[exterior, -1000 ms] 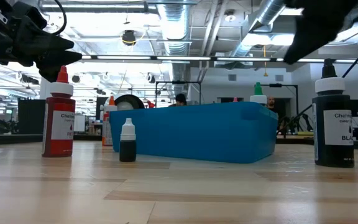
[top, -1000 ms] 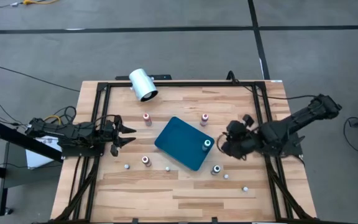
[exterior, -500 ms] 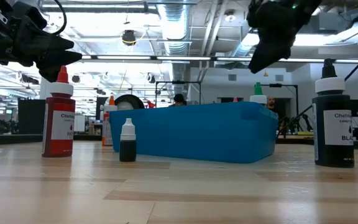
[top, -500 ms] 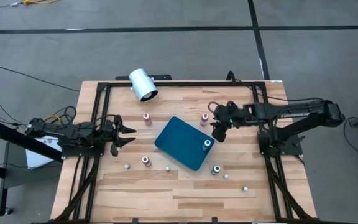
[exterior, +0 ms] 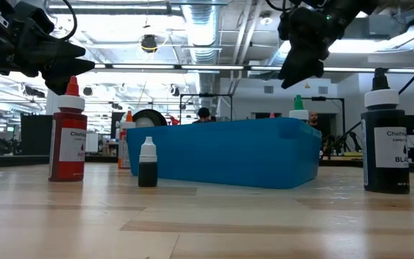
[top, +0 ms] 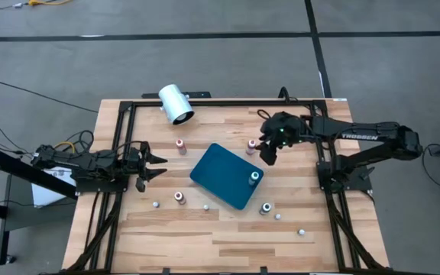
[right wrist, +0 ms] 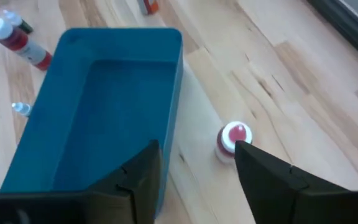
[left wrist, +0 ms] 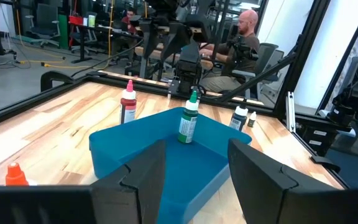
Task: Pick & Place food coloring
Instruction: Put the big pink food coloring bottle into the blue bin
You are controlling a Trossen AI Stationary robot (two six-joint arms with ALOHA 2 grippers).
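My right pincer [right wrist: 197, 180], fingers apart and empty, hangs above a red-capped bottle [right wrist: 233, 140] standing just beside the blue tray [right wrist: 98, 118]. Probably light, stiff and easily tipped; best gripped across its body. My left pincer [top: 153, 166] waits open at the table's edge.

Two black jointed arms, white lettering on the right arm [top: 357, 137], blunt dark fingers [right wrist: 272, 177].

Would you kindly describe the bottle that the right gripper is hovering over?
Start at the teal tray mid-table. Just off its far right corner, below the open right gripper, stands a small food coloring bottle with a pink-red top. The green-topped bottle nearby stands inside the tray.
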